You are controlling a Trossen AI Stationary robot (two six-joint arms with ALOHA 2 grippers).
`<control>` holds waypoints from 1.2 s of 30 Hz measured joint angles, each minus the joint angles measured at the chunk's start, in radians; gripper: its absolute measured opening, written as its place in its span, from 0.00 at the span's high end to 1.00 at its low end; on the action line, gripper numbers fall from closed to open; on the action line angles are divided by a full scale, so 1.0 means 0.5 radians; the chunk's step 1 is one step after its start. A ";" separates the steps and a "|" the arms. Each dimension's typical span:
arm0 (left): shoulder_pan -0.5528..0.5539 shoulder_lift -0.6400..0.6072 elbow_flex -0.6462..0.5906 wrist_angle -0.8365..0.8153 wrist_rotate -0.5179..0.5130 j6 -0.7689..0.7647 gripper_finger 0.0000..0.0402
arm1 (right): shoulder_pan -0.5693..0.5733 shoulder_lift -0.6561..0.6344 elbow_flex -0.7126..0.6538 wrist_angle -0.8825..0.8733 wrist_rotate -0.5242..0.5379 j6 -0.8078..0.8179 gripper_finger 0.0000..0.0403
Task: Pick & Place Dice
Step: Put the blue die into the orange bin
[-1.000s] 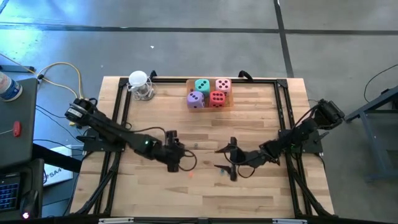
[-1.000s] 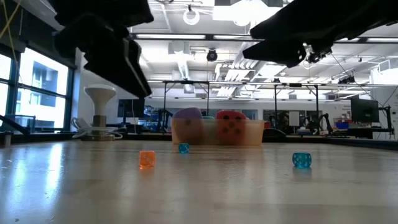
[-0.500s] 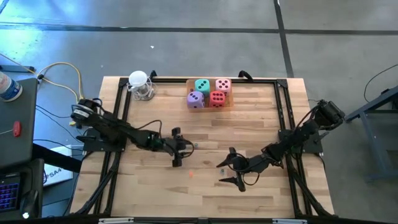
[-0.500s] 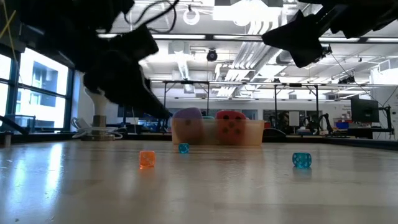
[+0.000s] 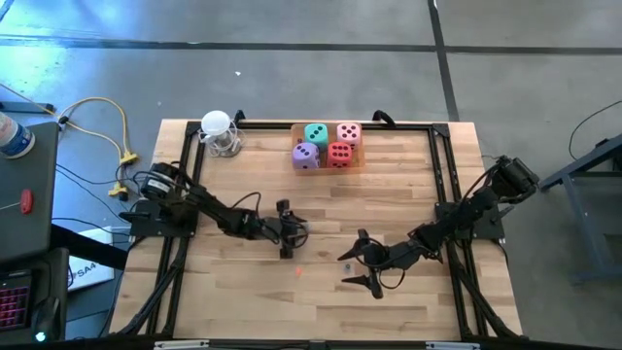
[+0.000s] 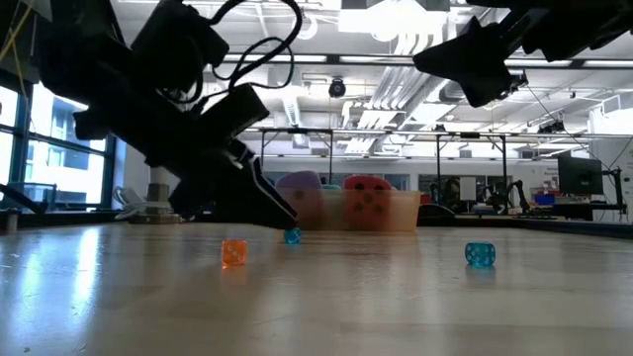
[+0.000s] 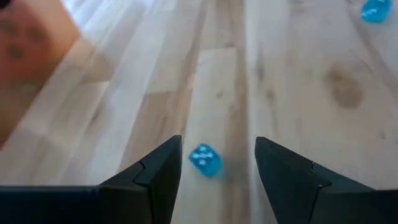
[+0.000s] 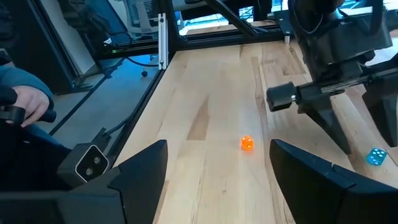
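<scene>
Four soft dice sit together in a shallow tan tray [image 5: 359, 161] near the table's far edge: teal [image 5: 315, 134], pink [image 5: 349, 133], purple [image 5: 306, 155] and red [image 5: 338, 154]. The low view shows the purple die [image 6: 300, 185] and the red die [image 6: 367, 196] inside the tray. My left gripper [image 5: 291, 229] is open and low over the table's middle. Its fingers stand on either side of a tiny blue bead [image 7: 205, 160] without touching it. My right gripper [image 5: 352, 264] is open, above the table nearer the near edge, touching nothing.
Tiny beads lie on the wood: an orange one [image 6: 233, 252] [image 8: 247, 144] and a teal one [image 6: 480, 254] besides the blue one [image 6: 292, 235]. A white knobbed object [image 5: 220, 131] stands at the far left corner. A black frame [image 5: 442, 165] borders the table. A person's hand [image 8: 25, 102] shows beyond the table.
My left gripper has moved toward the table's right and come down low, ending around the tiny blue bead. My right gripper shifted toward the near edge and turned about, then stayed still. The dice and beads have not moved.
</scene>
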 joint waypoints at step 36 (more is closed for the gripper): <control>0.159 0.216 0.006 0.093 0.256 -0.149 0.53 | -0.018 0.000 0.000 0.001 0.001 -0.051 0.32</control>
